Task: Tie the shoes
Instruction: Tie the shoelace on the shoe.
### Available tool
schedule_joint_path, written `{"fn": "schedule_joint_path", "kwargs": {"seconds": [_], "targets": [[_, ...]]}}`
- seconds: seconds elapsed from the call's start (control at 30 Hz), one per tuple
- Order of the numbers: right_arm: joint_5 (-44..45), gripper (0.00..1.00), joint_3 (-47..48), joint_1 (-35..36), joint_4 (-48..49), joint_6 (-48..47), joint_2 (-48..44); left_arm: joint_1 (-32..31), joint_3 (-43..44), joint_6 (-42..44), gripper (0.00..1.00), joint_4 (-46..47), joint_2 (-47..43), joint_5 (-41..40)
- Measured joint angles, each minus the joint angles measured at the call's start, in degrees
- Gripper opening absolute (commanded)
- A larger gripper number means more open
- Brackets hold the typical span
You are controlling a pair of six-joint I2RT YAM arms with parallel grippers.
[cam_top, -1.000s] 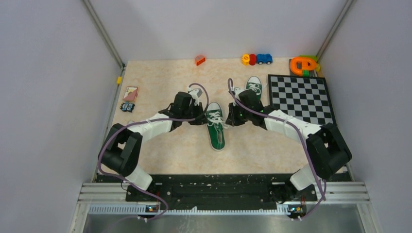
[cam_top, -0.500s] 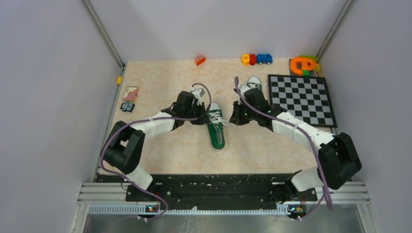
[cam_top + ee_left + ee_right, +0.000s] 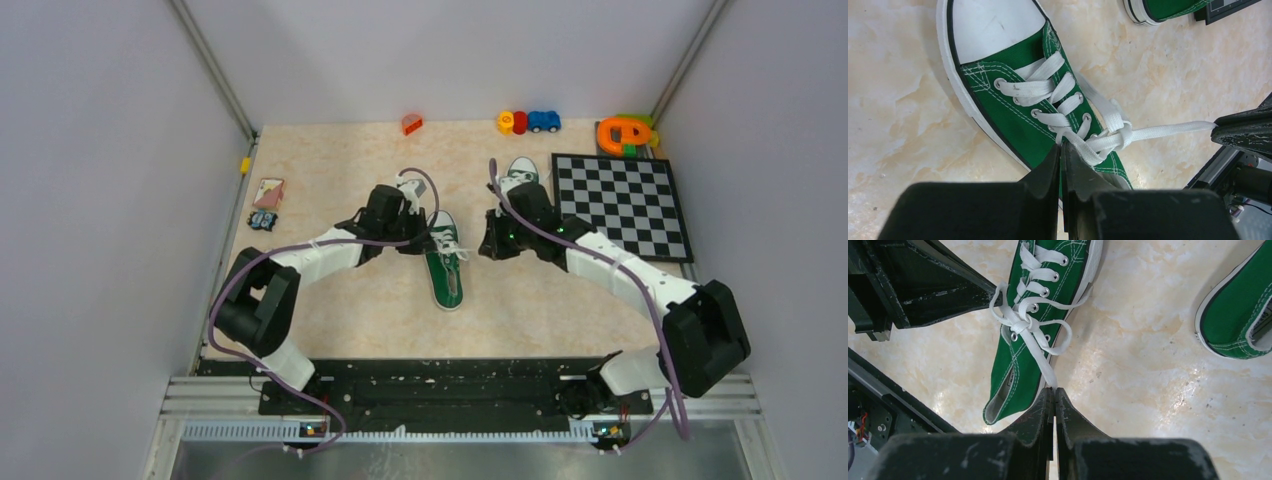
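Green canvas fills both wrist views: the shoe (image 3: 443, 265) you are working on lies sole-down in the middle of the tabletop (image 3: 330, 190), between the two arms. The left pincer (image 3: 1062, 150) is pressed together on one loop of the white lace (image 3: 1168, 131) right at the shoe's edge. The right pincer (image 3: 1053, 392) is likewise clamped on the other loop, which runs taut from the knot (image 3: 1020, 326) down to its tips. You hold the two loops of the bow on opposite sides of the shoe, most likely so that drawing them apart cinches the knot over the top eyelets. The knot looks like a bow still being drawn tight, with loose ends that I can make out. In the top view the shoe's long axis runs nearly straight up and down the frame. Its white toe cap (image 3: 993, 25) points toward the upper edge and its open heel toward the arm bases at the bottom, so your pulls cross it sideways. The second shoe (image 3: 521, 172) sits up and to the right of centre, just beside the checkered board (image 3: 620, 200). It is partly covered by the right arm, with only its white end and some of its laces showing toward the top.
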Motion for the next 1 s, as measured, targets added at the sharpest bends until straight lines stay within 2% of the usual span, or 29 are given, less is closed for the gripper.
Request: {"fn": "schedule_joint_path", "kwargs": {"seconds": [0.27, 0.37, 0.47, 0.57, 0.73, 1.0], "targets": [[0.17, 0.0, -0.44, -0.35, -0.28, 0.0, -1.33, -0.7, 1.31, 0.83, 0.06, -0.92, 0.63, -0.02], [-3.32, 0.01, -3.43, -0.59, 1.64, 0.04, -2.23, -0.74, 1.36, 1.09, 0.04, -1.31, 0.87, -0.09], [-8.46, 0.09, -6.86, -0.59, 3.65, 0.66, -2.25, -0.74, 1.49, 1.44, 0.03, -1.7, 0.9, -0.17], [-14.08, 0.28, -8.57, -0.57, 5.18, 1.33, -1.18, -0.74, 1.64, 1.68, 0.02, -1.73, 1.07, -0.17], [-15.72, 0.43, -8.61, -0.83, 6.67, 1.84, -0.22, -0.74, 1.73, 1.97, 0.01, -1.75, 1.84, -0.17], [-13.79, 0.43, -9.14, -7.13, 13.42, 5.81, -0.13, -0.74, 1.73, 2.36, 0.01, -1.84, 1.88, -0.15]]}}
